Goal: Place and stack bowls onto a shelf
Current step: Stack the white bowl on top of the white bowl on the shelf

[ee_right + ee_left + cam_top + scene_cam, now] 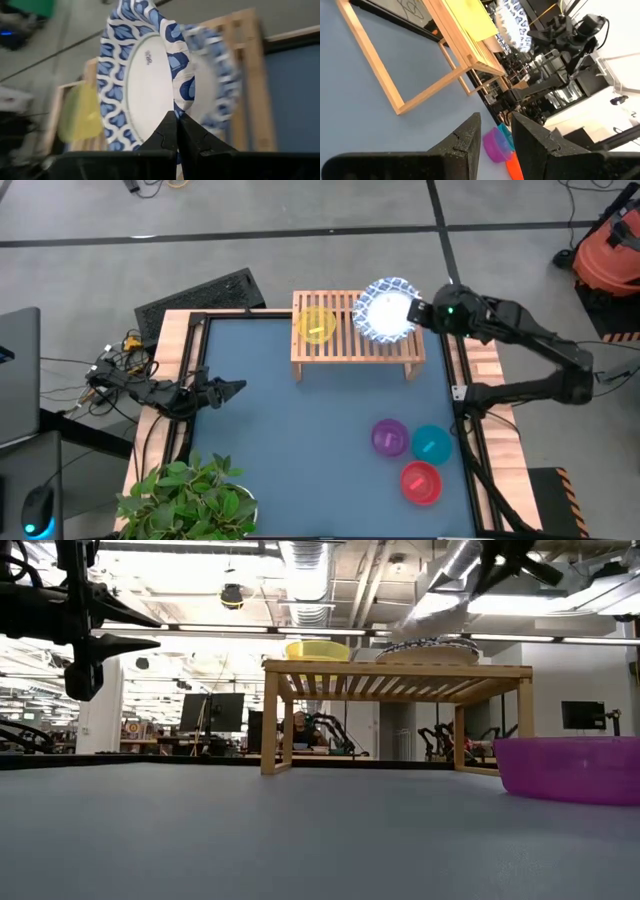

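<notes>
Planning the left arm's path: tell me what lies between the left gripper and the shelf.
Only bare blue table. The high view shows nothing on the stretch from the left gripper to the shelf; the purple bowl sits well off that line.

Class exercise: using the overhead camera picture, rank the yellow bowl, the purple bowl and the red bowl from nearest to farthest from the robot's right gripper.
The right gripper holds a blue-and-white plate over the shelf.
1. Yellow bowl: on the shelf's left part, nearest.
2. Purple bowl: on the blue table, below the shelf in the picture.
3. Red bowl: nearest the table's front edge, farthest.
</notes>
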